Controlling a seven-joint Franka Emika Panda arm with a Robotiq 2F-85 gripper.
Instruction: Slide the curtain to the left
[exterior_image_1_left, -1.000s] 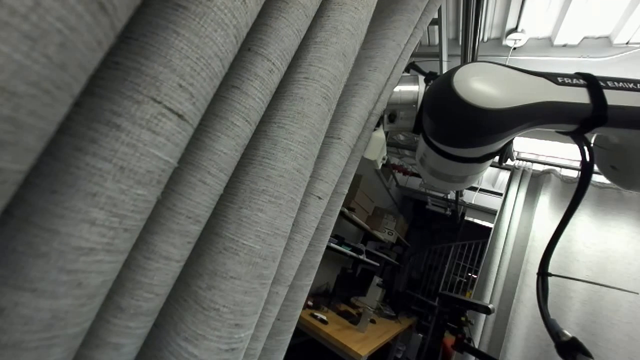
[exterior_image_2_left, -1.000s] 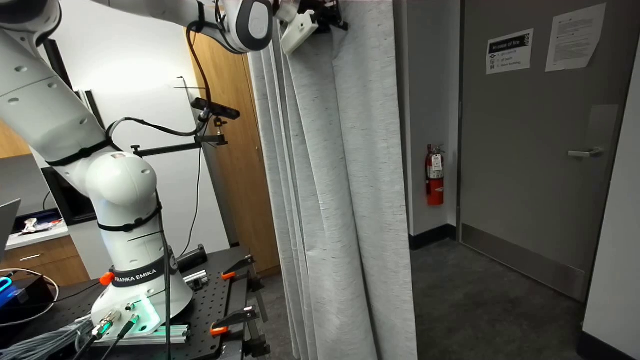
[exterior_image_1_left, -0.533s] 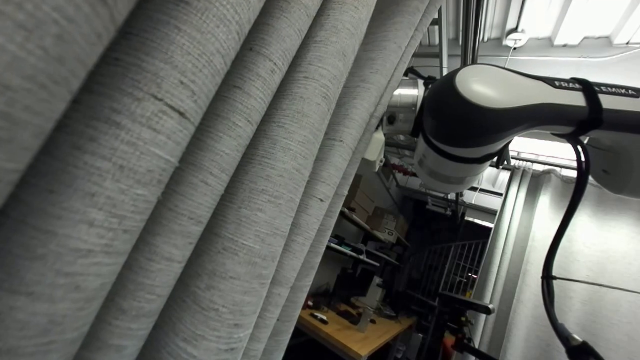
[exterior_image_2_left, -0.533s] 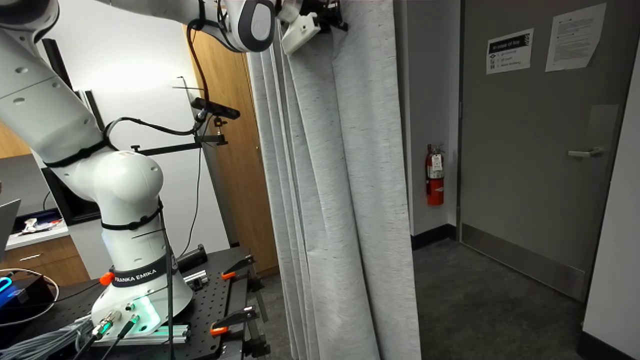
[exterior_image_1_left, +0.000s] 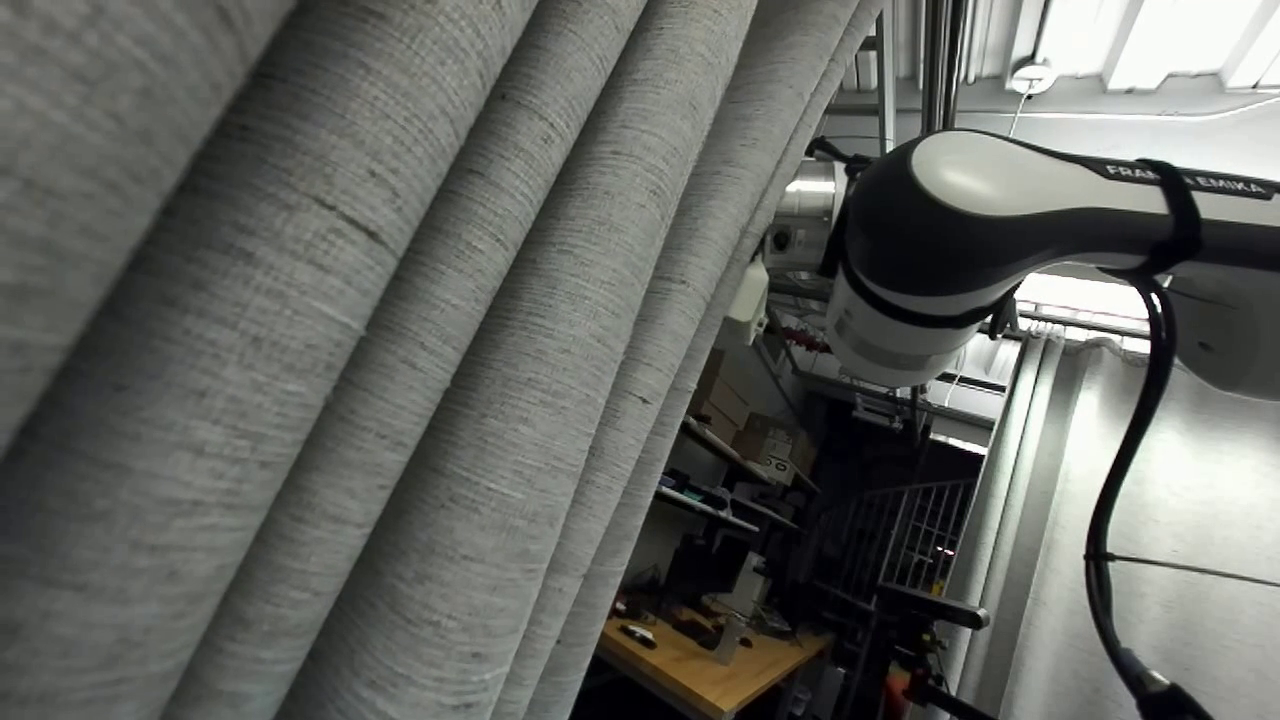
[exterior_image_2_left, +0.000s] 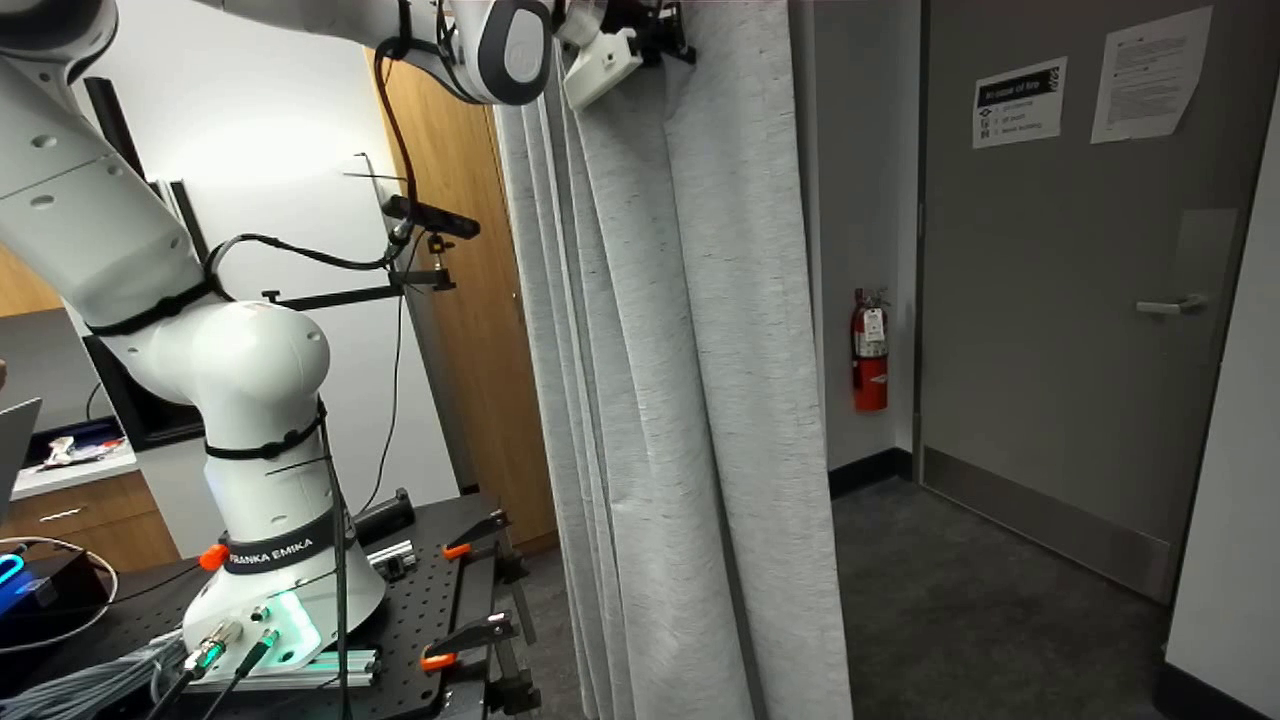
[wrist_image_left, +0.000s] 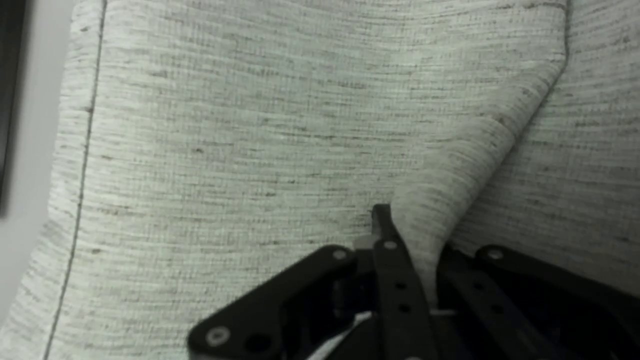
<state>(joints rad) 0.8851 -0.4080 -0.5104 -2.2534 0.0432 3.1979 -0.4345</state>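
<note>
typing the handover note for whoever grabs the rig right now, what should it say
Gripper: shut on a fold of the curtain, apart from the hem seen in the wrist view.
Curtain: hanging in pleats, seen between the black table and the door in an exterior view.
Done: curtain gripped.
Left: slide it left as far as wanted, then probably let go. How far it must go, these views don't show.

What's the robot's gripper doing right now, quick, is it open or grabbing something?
Gripper: closed, holding a pinched fold of the grey curtain.
</note>
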